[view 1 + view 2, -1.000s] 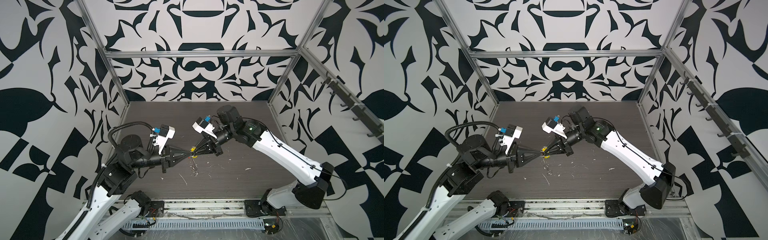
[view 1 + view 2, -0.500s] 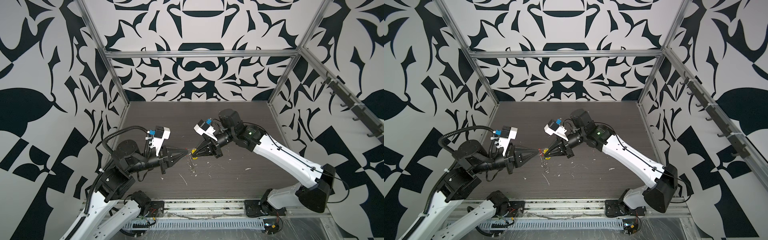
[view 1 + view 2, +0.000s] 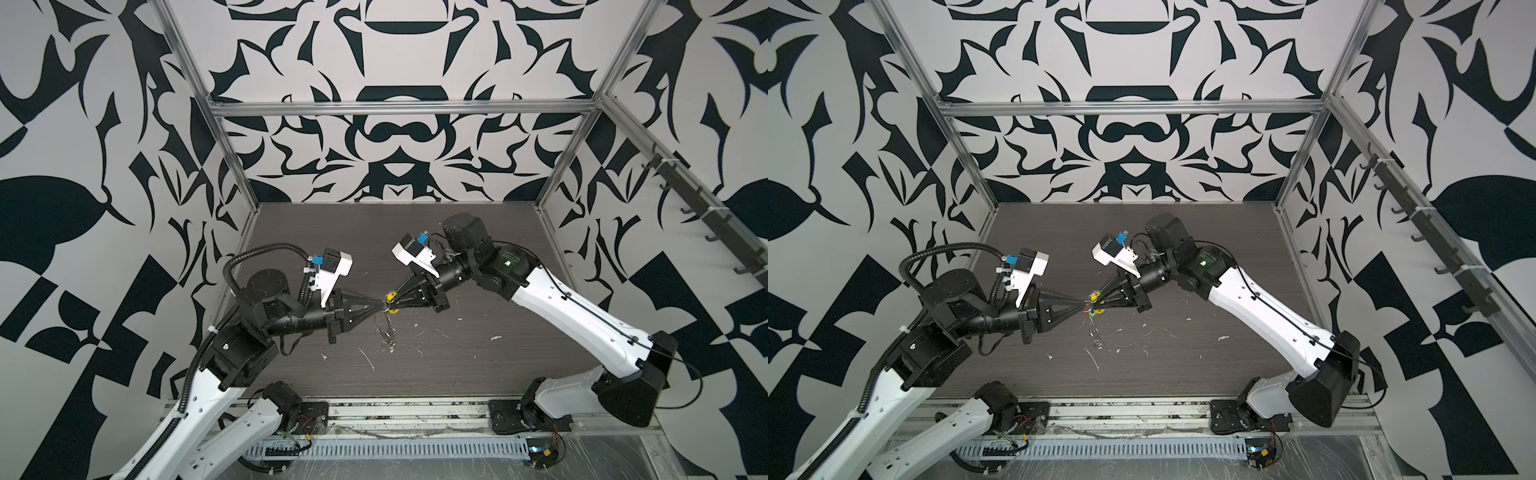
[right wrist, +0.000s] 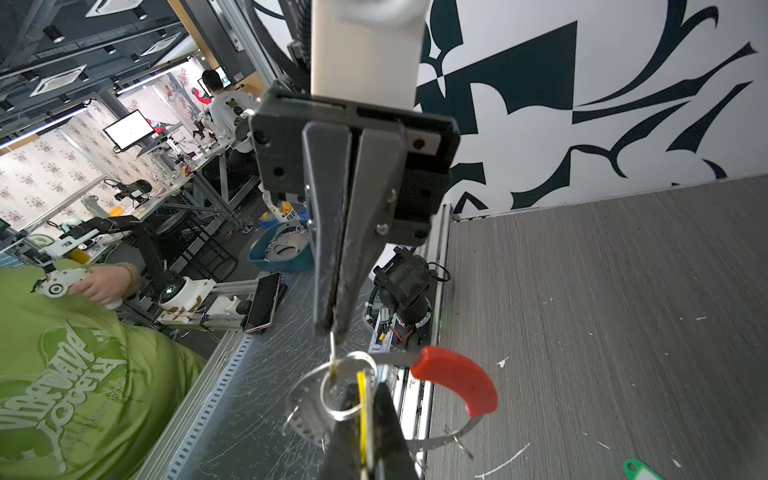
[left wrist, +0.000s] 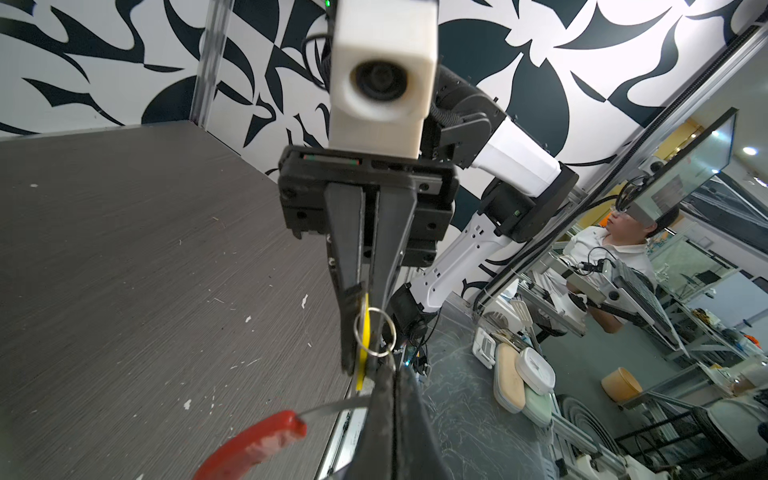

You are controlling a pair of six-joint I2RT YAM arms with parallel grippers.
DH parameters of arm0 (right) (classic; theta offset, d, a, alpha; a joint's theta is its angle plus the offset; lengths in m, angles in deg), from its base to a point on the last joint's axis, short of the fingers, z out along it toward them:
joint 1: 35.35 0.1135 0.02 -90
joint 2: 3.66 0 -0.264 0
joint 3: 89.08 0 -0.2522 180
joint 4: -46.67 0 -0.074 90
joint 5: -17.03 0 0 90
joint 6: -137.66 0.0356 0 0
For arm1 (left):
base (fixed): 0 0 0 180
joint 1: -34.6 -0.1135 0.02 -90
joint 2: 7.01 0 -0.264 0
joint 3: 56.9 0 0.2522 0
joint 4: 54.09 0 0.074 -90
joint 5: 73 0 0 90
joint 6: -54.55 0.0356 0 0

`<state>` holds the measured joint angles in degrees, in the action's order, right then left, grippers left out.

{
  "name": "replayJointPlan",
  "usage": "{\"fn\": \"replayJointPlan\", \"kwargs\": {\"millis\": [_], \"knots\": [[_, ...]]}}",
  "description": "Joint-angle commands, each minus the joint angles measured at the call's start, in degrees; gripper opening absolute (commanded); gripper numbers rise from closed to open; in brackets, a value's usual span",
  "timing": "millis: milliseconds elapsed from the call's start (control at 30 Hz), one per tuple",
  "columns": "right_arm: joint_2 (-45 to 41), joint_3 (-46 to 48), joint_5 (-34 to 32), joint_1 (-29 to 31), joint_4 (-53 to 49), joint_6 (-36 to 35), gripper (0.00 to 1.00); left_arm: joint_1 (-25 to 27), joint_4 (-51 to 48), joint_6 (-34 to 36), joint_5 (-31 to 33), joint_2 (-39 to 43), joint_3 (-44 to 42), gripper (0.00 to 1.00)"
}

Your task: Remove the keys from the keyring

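Green key (image 4: 636, 468) off, lying apart from keyring (image 4: 455, 380); yellow key (image 4: 363, 415) not yet off, pinched by right gripper (image 5: 365, 355); left gripper (image 4: 332, 326) clamps keyring.

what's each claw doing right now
left claw: closed, pinching a thin metal part of the keyring
right claw: closed on the yellow key
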<state>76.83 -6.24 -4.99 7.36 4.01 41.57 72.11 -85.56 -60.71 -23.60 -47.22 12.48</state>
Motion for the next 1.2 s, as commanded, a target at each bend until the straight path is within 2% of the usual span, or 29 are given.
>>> {"fn": "replayJointPlan", "kwargs": {"millis": [0,333,1167], "knots": [[1.6,-5.1,1.7,-2.8,-2.7,-1.7,0.0,0.5,-3.5,2.1,-7.4,0.6,2.9,0.0],[5.3,-9.6,3.3,-2.8,-6.0,-1.6,0.0,0.5,-4.8,3.3,-8.1,0.9,3.0,0.0],[8.8,-12.2,6.1,-2.8,-3.7,1.5,0.0,0.5,-5.7,4.1,-10.5,0.3,3.0,0.0]]}}
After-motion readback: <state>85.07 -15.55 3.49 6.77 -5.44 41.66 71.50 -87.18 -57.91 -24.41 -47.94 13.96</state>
